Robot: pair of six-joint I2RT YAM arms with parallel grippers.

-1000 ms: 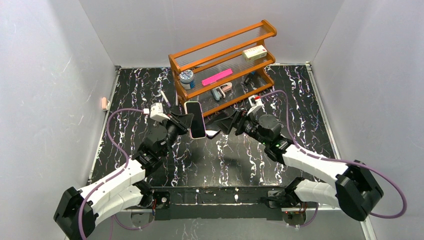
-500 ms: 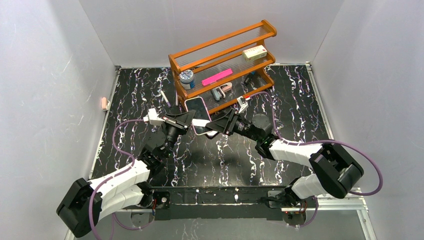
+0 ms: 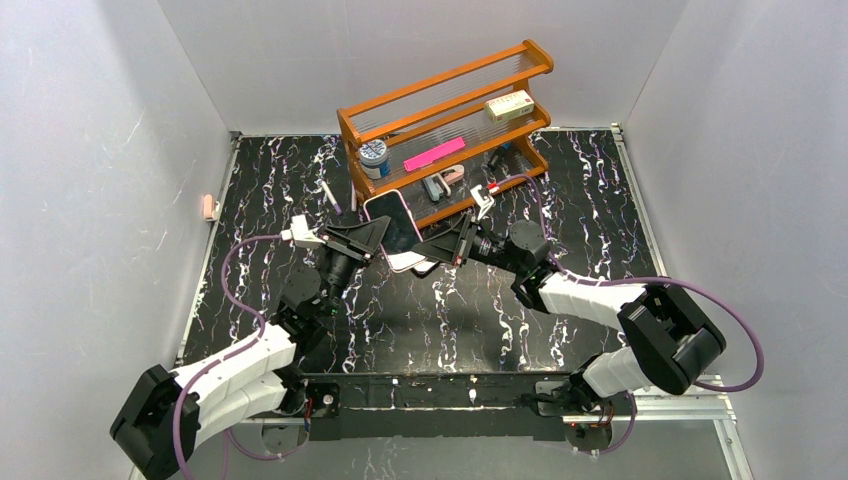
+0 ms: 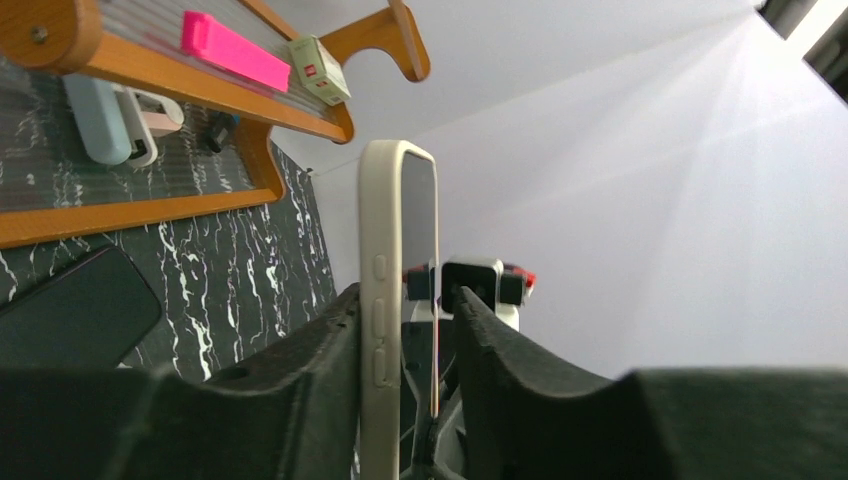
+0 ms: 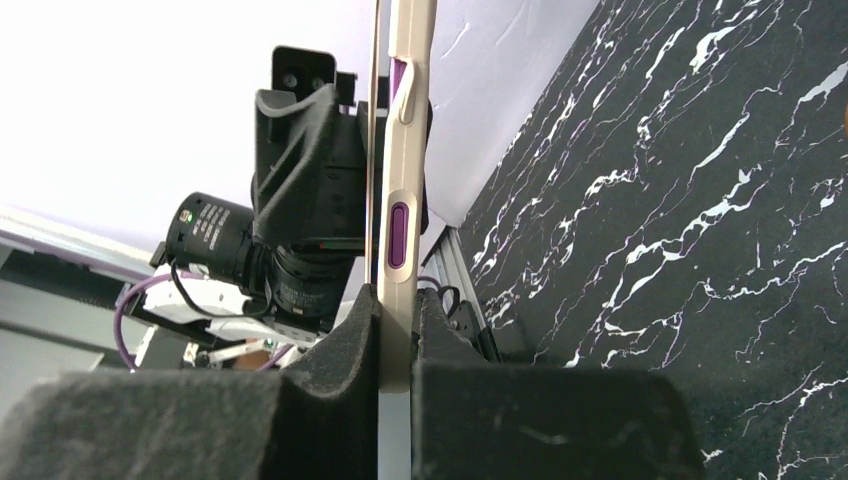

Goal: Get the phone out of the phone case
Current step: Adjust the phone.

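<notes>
Phone (image 3: pixel 392 222) inside cream case (image 4: pixel 378 300) between left claw (image 4: pixel 405 310), right claw (image 5: pixel 397 300)

Tight at the back: the rack (image 3: pixel 452 76) stands just beyond the raised phone case (image 3: pixel 392 225), no way through there. Left tool (image 3: pixel 372 237) and right tool (image 3: pixel 445 248) close both flanks. Nearer the bases the worktop (image 3: pixel 440 320) lies bare, open room. A dark slab (image 4: pixel 80 310) lies by the rack's foot.
</notes>
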